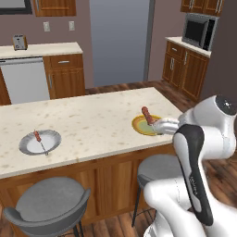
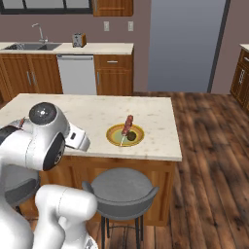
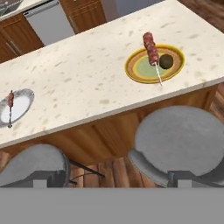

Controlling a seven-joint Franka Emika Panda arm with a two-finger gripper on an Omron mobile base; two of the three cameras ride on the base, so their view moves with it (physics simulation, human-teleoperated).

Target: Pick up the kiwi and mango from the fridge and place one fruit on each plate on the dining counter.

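Observation:
The dining counter [image 1: 92,118] carries two plates. On the yellow plate with the green centre [image 3: 136,70] lie a meat skewer [image 3: 151,48] and the dark brown kiwi [image 3: 166,61]; that kiwi [image 2: 131,137] also shows on the plate's near side in the right base view. Far to the left, the pale grey plate [image 1: 28,147] holds only its skewer [image 1: 39,139]. My gripper [image 3: 111,179] hangs open and empty above the stools, short of the counter's front edge, and my hand covers part of the yellow plate [image 1: 139,125] in the left base view. The mango and the fridge are out of view.
Two grey round stools [image 1: 51,199] [image 2: 121,187] stand under the counter's near edge. Behind the island run wood cabinets, a white dishwasher [image 1: 25,78], a toaster [image 1: 19,42] and a microwave [image 1: 199,30]. Wood floor lies open to the right of the island [image 2: 209,146].

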